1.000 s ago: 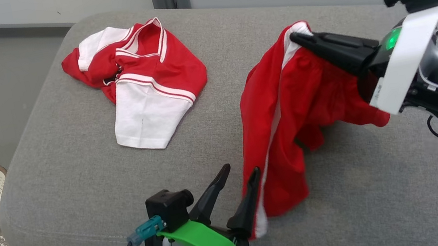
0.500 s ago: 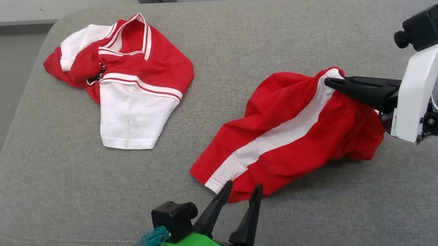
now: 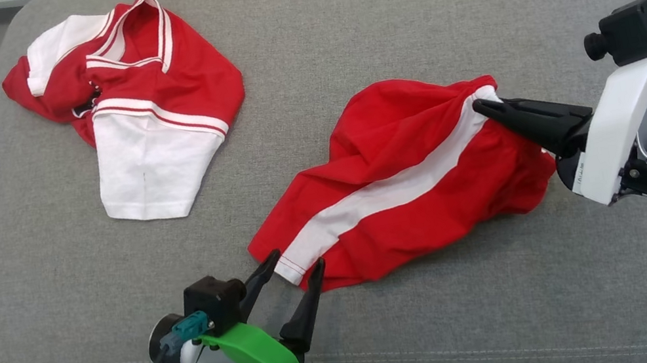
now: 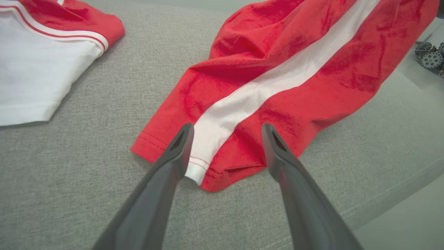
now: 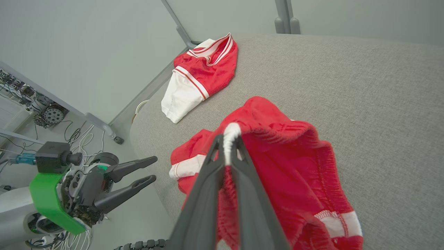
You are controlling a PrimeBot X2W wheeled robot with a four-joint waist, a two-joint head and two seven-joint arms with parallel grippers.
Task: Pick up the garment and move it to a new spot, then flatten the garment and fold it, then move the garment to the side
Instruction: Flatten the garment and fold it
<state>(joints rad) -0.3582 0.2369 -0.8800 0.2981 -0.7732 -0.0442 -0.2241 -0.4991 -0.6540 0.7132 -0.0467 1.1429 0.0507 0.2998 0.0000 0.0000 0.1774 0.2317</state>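
The red shorts [image 3: 404, 187] lie on the sofa [image 3: 335, 20]. My right tool [image 3: 479, 106] pinches the waistband at right; the near-left hem sits at the tips of my wide-open, empty left tool [image 3: 297, 259].

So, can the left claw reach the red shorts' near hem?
Probably yes: the open left claw sits at the hem of the shorts, nothing lies between, and the right claw holds the waistband.

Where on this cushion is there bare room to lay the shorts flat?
Widest bare patch: the grey cushion beyond the red shorts, right of the jersey. Another sits at the front, between the jersey and the left tool. Crowded: the hem by that open tool, and the waistband in the right tool.
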